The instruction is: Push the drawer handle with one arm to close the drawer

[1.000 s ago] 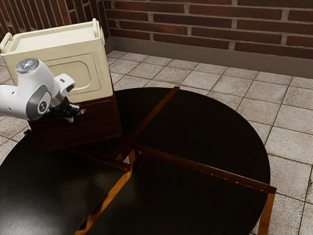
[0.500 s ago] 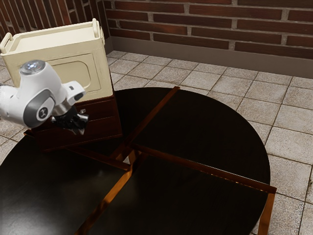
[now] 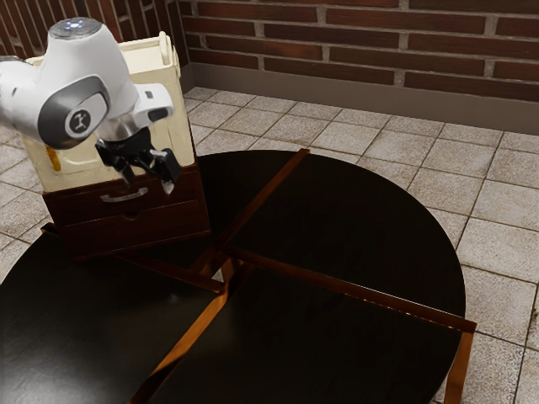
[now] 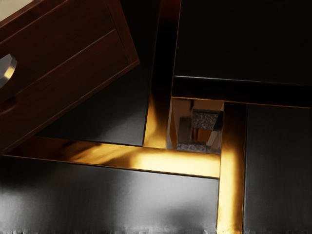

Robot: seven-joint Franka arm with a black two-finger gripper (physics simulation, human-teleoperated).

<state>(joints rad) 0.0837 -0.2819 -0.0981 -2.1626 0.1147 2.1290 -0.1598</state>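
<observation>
And here, at the cabinet (image 3: 160, 220), the closing push on the drawer is the step in hand, or perhaps its very end. The upper drawer front (image 3: 84, 208) looks about flush with the cabinet's face; no clear gap can be made out, though a sliver left open can't be ruled out. The handle (image 3: 125, 197) is seen on that face, bare of any grip. The gripper (image 3: 148, 183) is held in front of the cabinet, toward its upper edge, with its fingers spread apart and nothing caught between them. Contact with the cabinet can't be confirmed.

What's called for next? If any gap is left, the fingers should be lowered in line with the handle and pressed straight toward the cabinet; a push off to one side might jam the drawer or swing the whole piece round. If it is fully home, only a clean retreat is needed.

On top of the cabinet, a cream box (image 3: 175, 114) is carried. Beneath the cabinet, a round dark table (image 3: 362, 219) is crossed by wooden strips (image 3: 354, 290), with a small square opening (image 4: 207, 119) framed beside the cabinet. Beyond the cabinet, pale floor tiles (image 3: 501, 198) are laid up to a brick wall (image 3: 404, 42).
</observation>
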